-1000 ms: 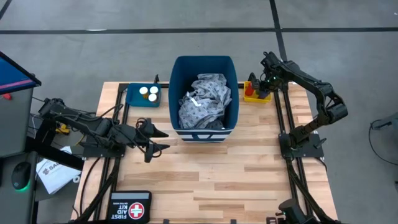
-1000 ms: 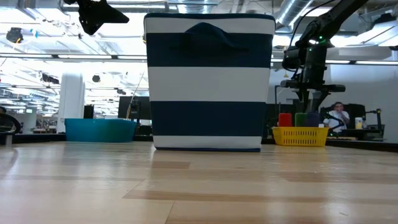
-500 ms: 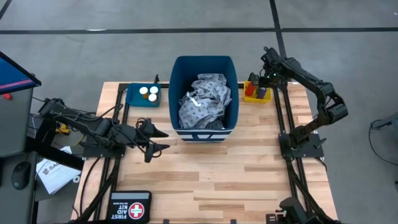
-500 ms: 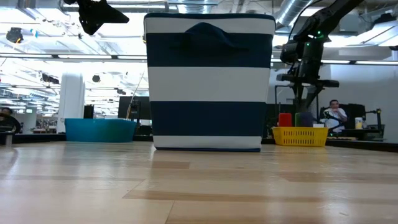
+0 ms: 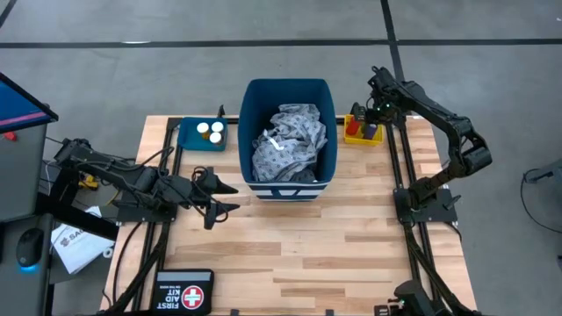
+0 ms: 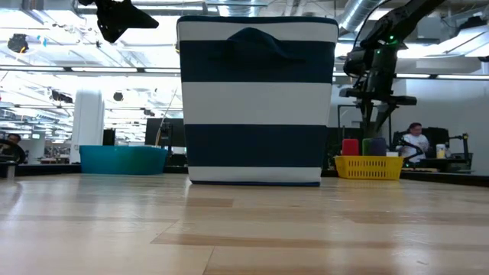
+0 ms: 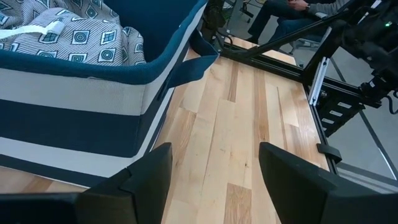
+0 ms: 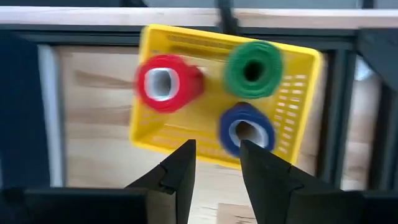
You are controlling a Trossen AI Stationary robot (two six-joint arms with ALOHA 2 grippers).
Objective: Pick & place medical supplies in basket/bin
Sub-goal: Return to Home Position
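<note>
All the supplies already lie in their containers, so this is only how they would handle if picked again. The red roll (image 8: 166,83), the green roll (image 8: 253,68) and the dark blue roll (image 8: 246,129) stand on end in the shallow yellow mesh tray (image 8: 298,118). They look light and a little soft, and being round they may roll away if tipped, so I would grasp one across its outer sides from above. The right gripper (image 8: 217,149) hangs over this tray with its fingers apart and nothing between them. The grey patterned cloth gown (image 5: 290,140) fills the tall dark blue bin (image 5: 250,96). It is limp and would sag, so a raised fold is the best place to pinch. The small white-capped bottles (image 5: 209,130) in the teal tray (image 5: 186,133) seem rigid and smooth, and I would grip them across the body. The left gripper (image 7: 214,168) waits just beside the bin, spread and empty. In the low view the bin's wall hides the gown and the teal tray's wall hides the bottles. What lies under the gown cannot be seen, and the bottle labels are too small to read.
</note>
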